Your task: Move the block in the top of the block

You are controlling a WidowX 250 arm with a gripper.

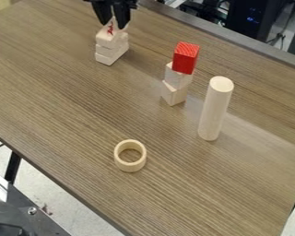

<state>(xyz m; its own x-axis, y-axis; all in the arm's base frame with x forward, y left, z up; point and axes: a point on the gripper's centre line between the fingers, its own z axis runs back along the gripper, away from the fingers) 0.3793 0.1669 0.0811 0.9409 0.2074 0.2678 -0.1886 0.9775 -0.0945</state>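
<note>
The black gripper [113,24] hangs at the upper left, right at the top of a stack of pale wooden blocks [112,50]. A pale top piece with a red mark [111,30] is at the gripper's tip; whether it is held cannot be made out. To the right stands another stack, with a red block [185,57] on top of a white block [178,77], and a further pale block [174,92] at the bottom.
A tall pale cylinder [215,109] stands upright just right of the red-topped stack. A wooden ring [130,156] lies nearer the front of the brown table [63,115]. Dark equipment [255,20] is behind the table's back edge.
</note>
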